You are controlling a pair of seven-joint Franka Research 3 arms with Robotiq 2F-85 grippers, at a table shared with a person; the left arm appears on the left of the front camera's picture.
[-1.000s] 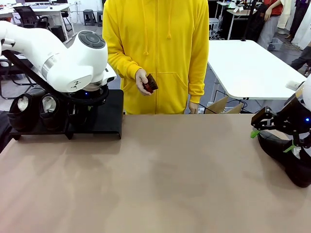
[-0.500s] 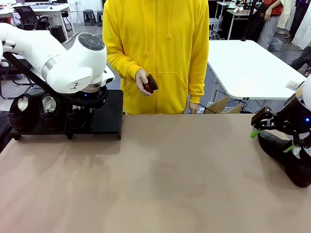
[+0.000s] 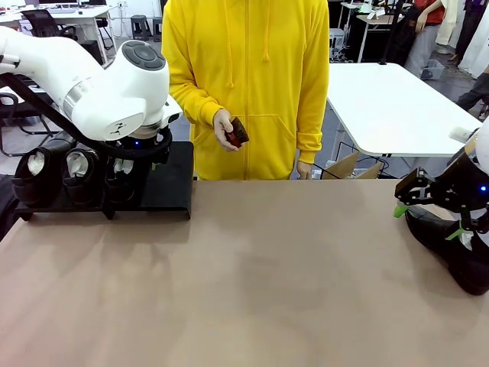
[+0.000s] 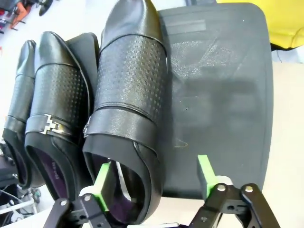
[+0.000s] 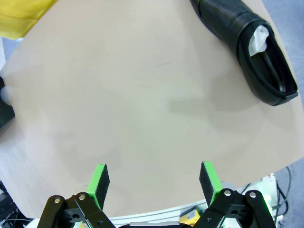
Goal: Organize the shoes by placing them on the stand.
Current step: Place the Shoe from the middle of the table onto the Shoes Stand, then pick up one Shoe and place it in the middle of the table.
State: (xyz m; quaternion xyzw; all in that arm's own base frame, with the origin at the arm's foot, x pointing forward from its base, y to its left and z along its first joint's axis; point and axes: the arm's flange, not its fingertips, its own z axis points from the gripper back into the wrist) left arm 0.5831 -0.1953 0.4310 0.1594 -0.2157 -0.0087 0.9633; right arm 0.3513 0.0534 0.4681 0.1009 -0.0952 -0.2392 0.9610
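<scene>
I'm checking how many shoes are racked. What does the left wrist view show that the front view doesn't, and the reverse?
Left wrist view alone: perforated uppers, a metal buckle, and the open left gripper straddling the nearest black ankle shoe. Front view alone: most of the person in a yellow hoodie, most of the tan tabletop, and a fourth black shoe by the right gripper. Both: three shoes on the black matte stand.

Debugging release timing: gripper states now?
Left gripper: open, straddling the third shoe on the stand.
Right gripper: open, empty.
</scene>
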